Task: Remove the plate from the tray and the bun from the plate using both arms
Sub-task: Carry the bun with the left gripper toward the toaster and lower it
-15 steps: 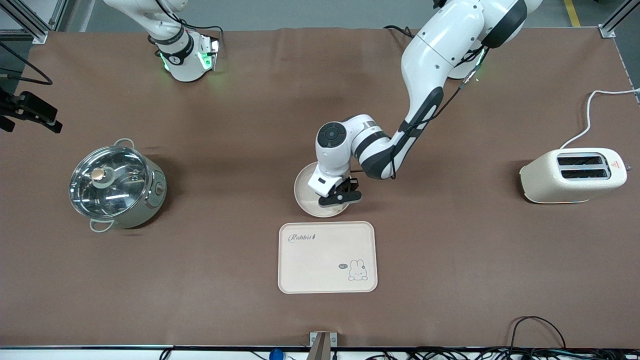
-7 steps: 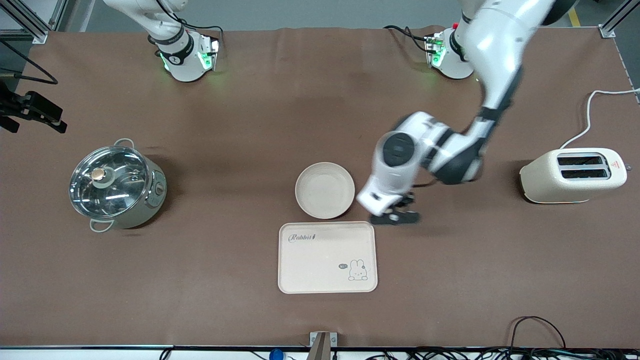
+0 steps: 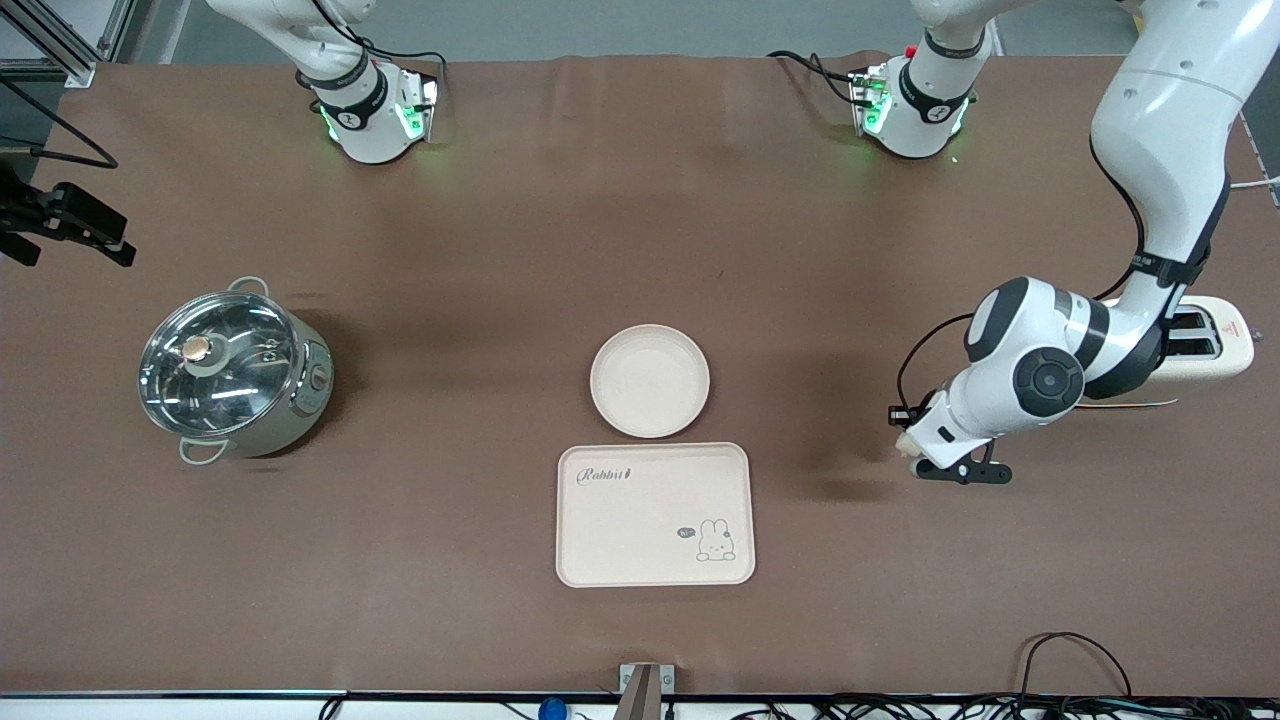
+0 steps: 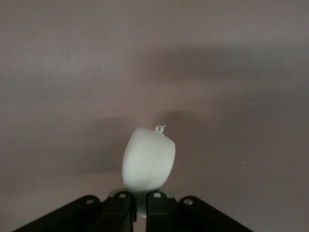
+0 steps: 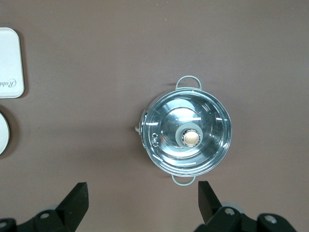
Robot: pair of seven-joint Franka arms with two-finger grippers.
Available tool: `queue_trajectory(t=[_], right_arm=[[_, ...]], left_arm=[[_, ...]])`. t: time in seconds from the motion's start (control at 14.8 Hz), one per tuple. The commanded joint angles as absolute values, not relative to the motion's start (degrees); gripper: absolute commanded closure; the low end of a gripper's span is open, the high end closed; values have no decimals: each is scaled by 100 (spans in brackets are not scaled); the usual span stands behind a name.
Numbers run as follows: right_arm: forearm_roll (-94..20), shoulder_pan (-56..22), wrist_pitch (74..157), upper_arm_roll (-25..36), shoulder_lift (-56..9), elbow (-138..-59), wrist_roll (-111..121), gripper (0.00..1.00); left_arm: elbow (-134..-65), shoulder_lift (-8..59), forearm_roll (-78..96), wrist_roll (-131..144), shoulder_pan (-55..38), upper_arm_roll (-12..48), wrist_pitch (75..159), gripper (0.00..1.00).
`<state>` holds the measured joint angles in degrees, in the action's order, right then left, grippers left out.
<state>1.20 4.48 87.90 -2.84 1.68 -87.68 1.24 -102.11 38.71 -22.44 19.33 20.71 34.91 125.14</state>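
Left pincer (image 3: 925,455), closed on the bun (image 4: 148,163), hangs over bare bench (image 3: 500,250) between tray (image 3: 655,515) and toaster (image 3: 1215,345). Right pincer (image 5: 140,205), fully open and empty, waits high over the pot (image 5: 188,137). Tray and plate (image 3: 650,380) lie apart, both empty. The bun protrudes from the fingertips, pinched at one end; it is probably light, soft and easily crushed.

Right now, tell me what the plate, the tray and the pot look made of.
Plate: matte cream, faintly speckled, no glare; likely plastic or fibre composite, possibly unglazed ceramic.
Tray: same matte cream with printed rabbit; probably the same material.
Pot: pale painted-looking metal body, with a see-through, reflective lid, likely glass, and a brass-coloured knob.
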Motion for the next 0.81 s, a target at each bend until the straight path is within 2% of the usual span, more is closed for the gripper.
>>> queue_trajectory(t=[0.0, 0.07, 0.27, 0.54, 0.74], right_arm=[[149, 404, 8833, -272, 246, -8851, 123, 0], [141, 404, 8842, -281, 246, -8851, 123, 0], [141, 404, 8868, -272, 237, -8859, 114, 0], [141, 404, 8868, -281, 237, -8859, 114, 0], [141, 404, 8868, -281, 237, -8859, 114, 0]], left_arm=[[-10283, 3999, -2188, 1960, 2030, 3586, 12603, 36], [-10266, 3982, -2215, 1951, 2030, 3586, 12604, 0], [-9776, 3859, -2259, 1864, 2030, 3603, 12499, 0], [-8853, 3446, -2224, 1652, 2030, 3744, 11621, 0], [-8623, 2990, -2215, 1617, 2022, 3893, 11111, 0]])
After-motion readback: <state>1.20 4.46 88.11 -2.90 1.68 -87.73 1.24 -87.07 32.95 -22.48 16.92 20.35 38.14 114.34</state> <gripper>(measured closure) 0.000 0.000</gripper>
